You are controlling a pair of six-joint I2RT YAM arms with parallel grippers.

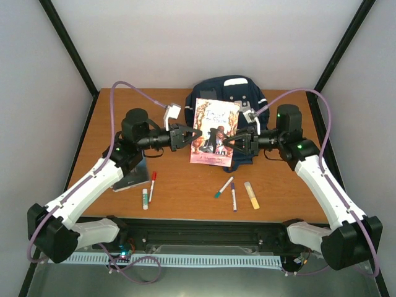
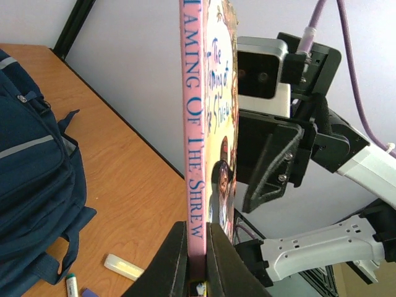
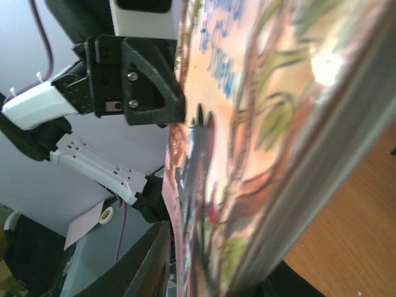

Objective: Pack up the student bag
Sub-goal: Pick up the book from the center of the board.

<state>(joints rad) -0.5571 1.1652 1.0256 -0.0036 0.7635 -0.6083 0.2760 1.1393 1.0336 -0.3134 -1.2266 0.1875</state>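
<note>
The navy-blue student bag (image 1: pixel 230 93) lies at the back middle of the table and also shows in the left wrist view (image 2: pixel 31 179). A book (image 1: pixel 215 129) with a pink spine and illustrated cover is held upright above the table in front of the bag. My left gripper (image 1: pixel 188 137) is shut on its spine edge, which sits between the jaws in the left wrist view (image 2: pixel 197 263). My right gripper (image 1: pixel 229 142) is open around the opposite edge; in the right wrist view (image 3: pixel 216 278) the book (image 3: pixel 266 124) fills the frame. The bag's opening is hidden behind the book.
On the table's front lie a red marker (image 1: pixel 152 184), a green-capped stick (image 1: pixel 145 198), a teal marker (image 1: pixel 223 187), a purple pen (image 1: pixel 233 197) and a yellow highlighter (image 1: pixel 251 194). A dark flat notebook (image 1: pixel 131 177) lies under my left arm.
</note>
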